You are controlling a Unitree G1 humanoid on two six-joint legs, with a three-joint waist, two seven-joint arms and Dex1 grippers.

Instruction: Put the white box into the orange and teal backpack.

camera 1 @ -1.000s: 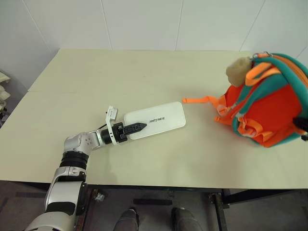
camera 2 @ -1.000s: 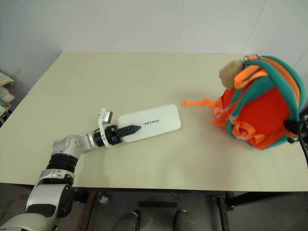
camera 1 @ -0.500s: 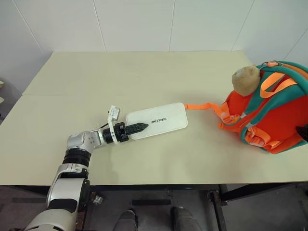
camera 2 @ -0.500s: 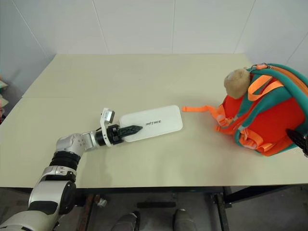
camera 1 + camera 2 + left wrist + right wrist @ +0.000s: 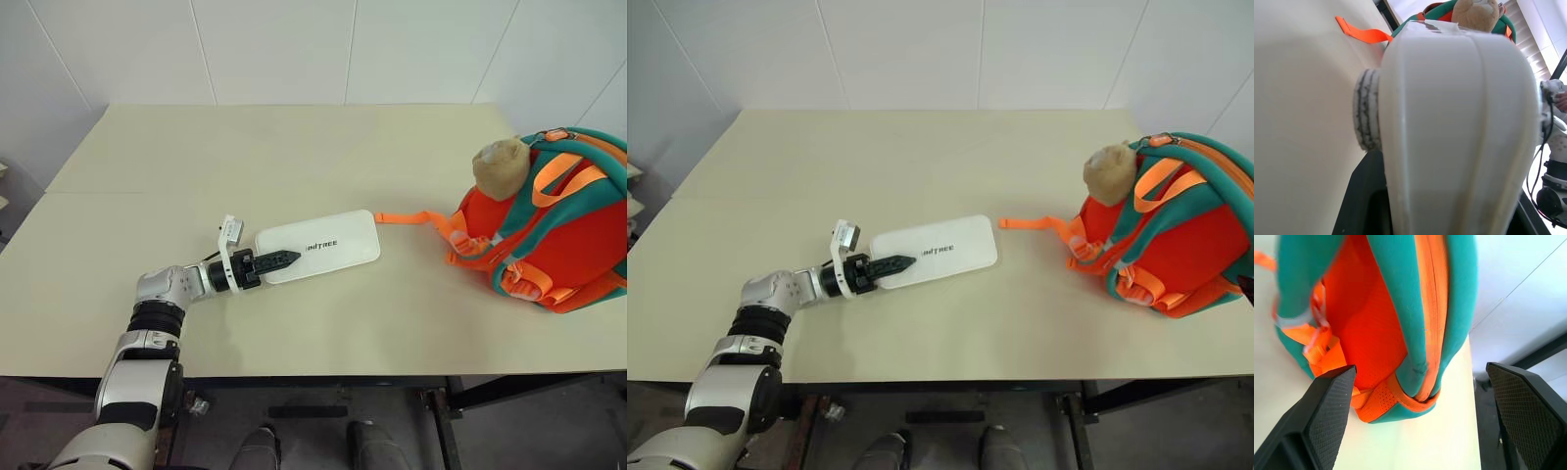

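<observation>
White box [image 5: 317, 245] reads "UNITREE"; your left end effector [image 5: 277, 260] pinches its end, right end effector [image 5: 1415, 406] spread wide.

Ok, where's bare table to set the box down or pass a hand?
Bare: the far table behind the white box, and the near strip before it. Crowded: the right end, with the orange and teal backpack and its strap trailing toward the box.
</observation>
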